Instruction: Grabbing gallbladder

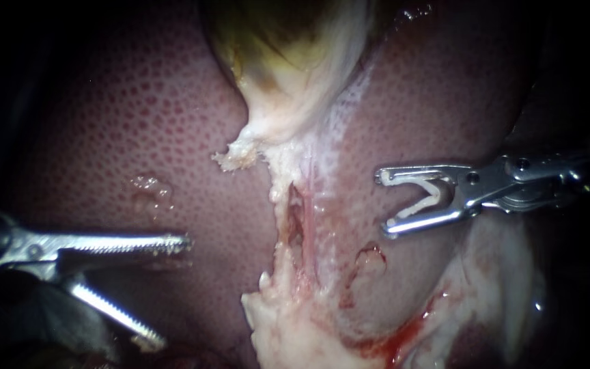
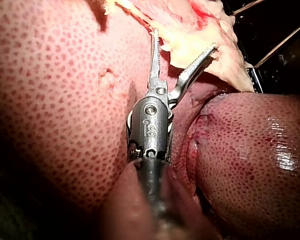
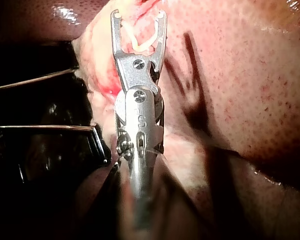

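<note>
The gallbladder [image 1: 288, 61], a yellow-green sac with a white tapering end, hangs at the top centre of the endoscope view, resting on the mottled red liver [image 1: 138, 123]. Neither instrument touches it. The left instrument [image 1: 172, 290] lies low over the liver, well apart from the gallbladder, its toothed jaws spread wide and holding nothing. The right instrument [image 1: 384, 203] reaches in beside a ragged strip of pale tissue [image 1: 295, 225] that runs down from the gallbladder. Its jaws stand apart and cradle a white V-shaped clip [image 1: 425, 201], one leg lying along each jaw. A smear of blood [image 1: 397, 335] marks the lower end of the strip. Seen from the left wrist, pale tissue sits just ahead of the open jaws.
</note>
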You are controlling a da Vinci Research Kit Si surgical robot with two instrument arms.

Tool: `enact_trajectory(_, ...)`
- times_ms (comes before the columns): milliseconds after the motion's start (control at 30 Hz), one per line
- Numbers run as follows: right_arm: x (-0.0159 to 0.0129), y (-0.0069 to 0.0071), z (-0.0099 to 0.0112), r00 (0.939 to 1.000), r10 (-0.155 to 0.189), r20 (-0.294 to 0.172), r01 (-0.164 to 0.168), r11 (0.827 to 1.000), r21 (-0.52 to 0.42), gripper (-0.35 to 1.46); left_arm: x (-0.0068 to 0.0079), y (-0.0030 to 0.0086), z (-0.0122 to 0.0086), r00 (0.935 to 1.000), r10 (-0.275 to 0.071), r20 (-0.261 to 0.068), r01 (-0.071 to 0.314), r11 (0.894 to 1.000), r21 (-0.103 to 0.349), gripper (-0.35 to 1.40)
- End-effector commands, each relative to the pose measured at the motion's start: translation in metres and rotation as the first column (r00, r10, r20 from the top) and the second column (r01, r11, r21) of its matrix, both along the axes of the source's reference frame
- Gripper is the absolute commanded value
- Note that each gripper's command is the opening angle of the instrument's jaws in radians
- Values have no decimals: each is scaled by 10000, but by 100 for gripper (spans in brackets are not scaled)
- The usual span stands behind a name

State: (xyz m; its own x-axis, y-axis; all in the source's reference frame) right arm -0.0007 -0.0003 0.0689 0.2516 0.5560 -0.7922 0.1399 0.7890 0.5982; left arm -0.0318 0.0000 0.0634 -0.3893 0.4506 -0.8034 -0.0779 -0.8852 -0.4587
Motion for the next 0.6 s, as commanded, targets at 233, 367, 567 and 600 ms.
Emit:
enact_trajectory(233, -1, 0, 0, 10000, 1, -1, -1, 10000, 1, 52, 5, 12, 4, 9997, -232, -125, 232, 9997, 31, 84)
enact_trajectory(367, -1, 0, 0, 10000, 1, -1, -1, 10000, 1, 52, 7, 30, 2, 9986, -470, -237, 473, 9988, 135, 86)
enact_trajectory(567, -1, 0, 0, 10000, 1, -1, -1, 10000, 1, 52, 5, 75, -6, 9948, -1007, -151, 1012, 9943, 325, 86)
enact_trajectory(600, -1, 0, 0, 10000, 1, -1, -1, 10000, 1, 52, 3, 85, -7, 9936, -1123, -143, 1127, 9930, 341, 86)
